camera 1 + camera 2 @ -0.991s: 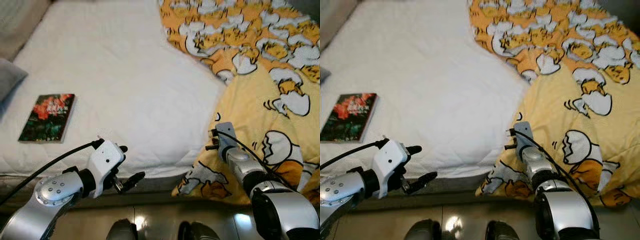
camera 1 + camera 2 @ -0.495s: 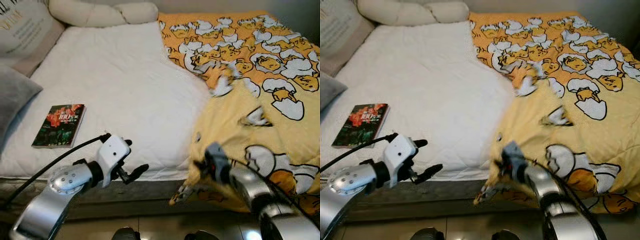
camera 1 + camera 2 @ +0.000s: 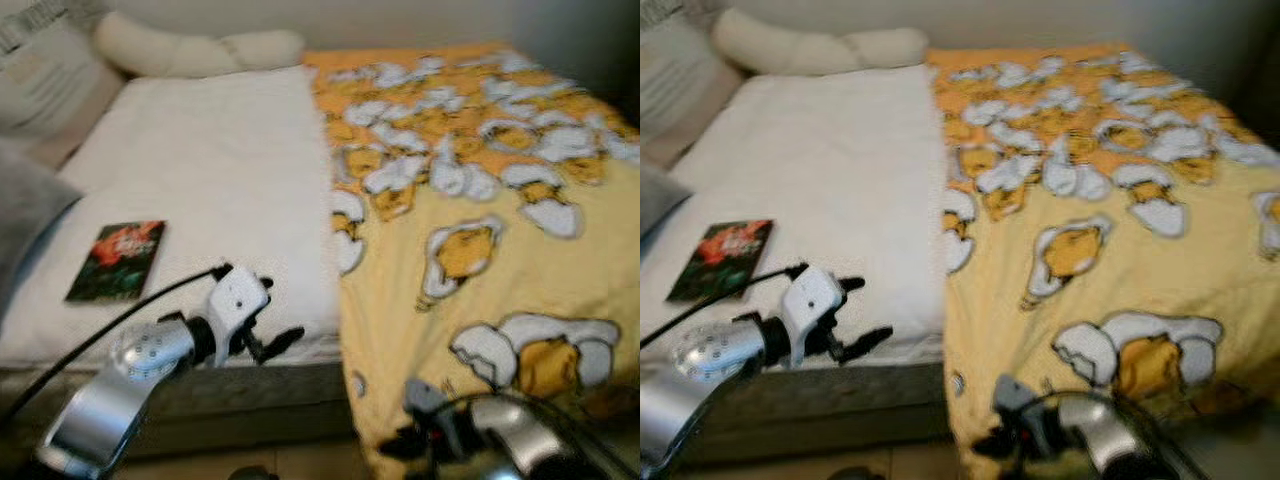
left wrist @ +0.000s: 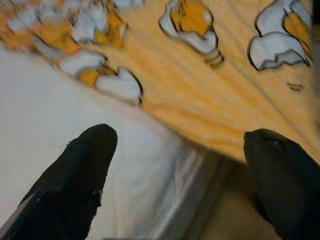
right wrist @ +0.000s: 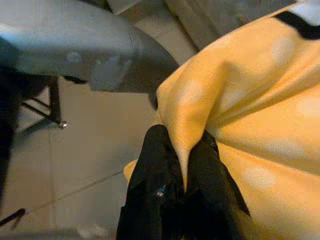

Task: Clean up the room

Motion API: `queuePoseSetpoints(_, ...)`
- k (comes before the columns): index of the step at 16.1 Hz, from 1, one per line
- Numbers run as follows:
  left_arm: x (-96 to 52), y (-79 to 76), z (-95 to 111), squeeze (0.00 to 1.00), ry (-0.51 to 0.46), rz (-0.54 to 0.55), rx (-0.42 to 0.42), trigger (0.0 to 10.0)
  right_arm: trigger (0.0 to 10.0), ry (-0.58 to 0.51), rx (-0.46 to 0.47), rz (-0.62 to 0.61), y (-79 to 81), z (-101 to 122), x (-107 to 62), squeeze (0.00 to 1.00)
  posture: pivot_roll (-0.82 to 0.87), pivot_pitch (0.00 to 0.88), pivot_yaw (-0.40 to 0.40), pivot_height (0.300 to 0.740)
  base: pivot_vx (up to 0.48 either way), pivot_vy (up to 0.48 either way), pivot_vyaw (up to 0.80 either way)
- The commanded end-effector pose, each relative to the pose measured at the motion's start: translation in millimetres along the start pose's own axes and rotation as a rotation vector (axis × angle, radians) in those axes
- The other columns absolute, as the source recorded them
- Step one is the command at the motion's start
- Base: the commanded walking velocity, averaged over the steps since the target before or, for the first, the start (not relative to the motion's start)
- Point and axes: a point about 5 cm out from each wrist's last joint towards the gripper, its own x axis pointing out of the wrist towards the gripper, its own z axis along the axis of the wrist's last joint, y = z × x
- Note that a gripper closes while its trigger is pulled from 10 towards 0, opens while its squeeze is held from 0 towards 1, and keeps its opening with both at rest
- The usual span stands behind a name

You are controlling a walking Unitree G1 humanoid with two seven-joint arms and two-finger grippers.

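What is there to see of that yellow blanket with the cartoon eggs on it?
The blanket looks like soft yellow-orange cloth printed with white cracked eggshells and yolk figures. It lies spread over the right side of the bed, beside the bare white sheet, and hangs over the near edge toward the floor. The right gripper is shut on a pinched fold at that hanging edge. The pictures are blurred, so finer detail is unclear.

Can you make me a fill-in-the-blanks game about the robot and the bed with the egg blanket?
1. The right tool is pinching a fold of the ____ blanket.
2. The left tool hovers by the bed's edge with its fingers ____.
3. Lying on the white sheet is a ____ with red flowers on its cover.

Missing words: yellow; open; book
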Motion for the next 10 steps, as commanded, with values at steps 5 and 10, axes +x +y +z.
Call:
queuePoseSetpoints(5, 1.4, -1.7, -7, 0.77, 0.021, -0.022, 0.004, 10.0, 10.0, 0.082, 0.061, -0.085, 17.1, -34, 18.9, 0.0, 0.11, 0.0, 0.077, 0.74, 0.0, 0.0, 0.0)
queuePoseSetpoints(10, 5.9, 2.4, -14, 0.68, 0.023, 0.014, -0.004, 10.0, 10.0, 0.167, 0.072, -0.267, 21.3, -56, 21.2, 0.0, 0.1, 0.0, 0.07, 0.74, 0.0, 0.0, 0.0)
